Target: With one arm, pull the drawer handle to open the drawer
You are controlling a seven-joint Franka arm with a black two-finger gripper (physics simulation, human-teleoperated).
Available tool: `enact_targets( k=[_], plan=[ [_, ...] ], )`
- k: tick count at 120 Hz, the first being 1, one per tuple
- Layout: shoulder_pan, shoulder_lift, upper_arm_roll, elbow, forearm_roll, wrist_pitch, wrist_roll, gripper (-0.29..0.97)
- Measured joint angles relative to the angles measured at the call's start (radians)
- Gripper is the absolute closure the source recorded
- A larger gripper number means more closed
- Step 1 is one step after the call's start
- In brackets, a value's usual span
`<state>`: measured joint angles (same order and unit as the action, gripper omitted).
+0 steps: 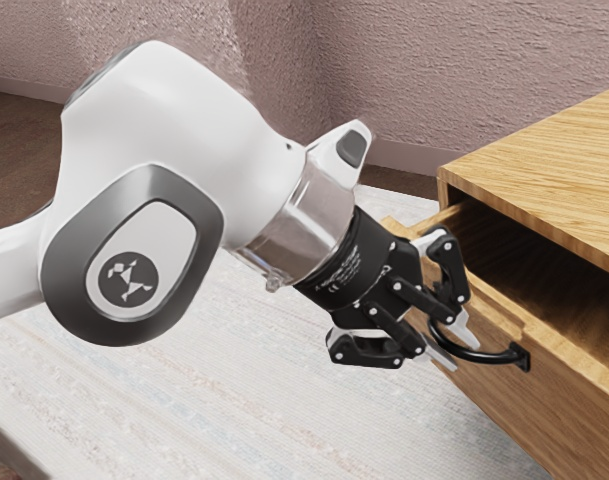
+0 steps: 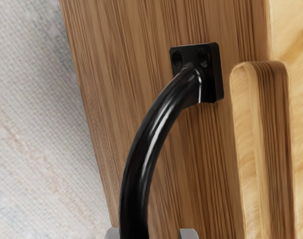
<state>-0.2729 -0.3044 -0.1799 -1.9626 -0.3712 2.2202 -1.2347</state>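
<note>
A light wooden cabinet stands at the exterior view's right, and its top drawer is pulled partway out, leaving a dark gap under the cabinet top. On the drawer front is a curved black handle, fixed by a square black mount. My black gripper reaches in from the exterior view's left and is open around the handle. In the wrist view the bar runs down between the two grey fingertips.
A pale woven rug covers the floor below the arm and in front of the cabinet. A pink textured wall runs behind. My large white arm link takes up the exterior view's left.
</note>
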Motion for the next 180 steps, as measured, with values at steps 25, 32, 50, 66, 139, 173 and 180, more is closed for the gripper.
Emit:
enact_targets(
  k=[25,32,50,66,139,173,180],
  plan=[
    [-0.005,-0.027,-0.001,-0.028,-0.007,-0.001,-0.001,0.64],
    [-0.004,-0.036,-0.001,-0.036,-0.009,-0.002,-0.002,0.64],
    [-0.01,-0.071,-0.001,-0.065,-0.013,-0.003,-0.004,0.67],
    [-0.011,-0.103,0.0,-0.09,-0.014,-0.005,-0.006,0.68],
    [-0.009,-0.225,0.015,-0.197,-0.033,-0.009,-0.008,0.69],
    [-0.005,-0.299,0.029,-0.258,-0.036,-0.011,-0.008,0.65],
    [-0.005,-0.317,0.031,-0.271,-0.036,-0.011,-0.009,0.65]
  ],
)
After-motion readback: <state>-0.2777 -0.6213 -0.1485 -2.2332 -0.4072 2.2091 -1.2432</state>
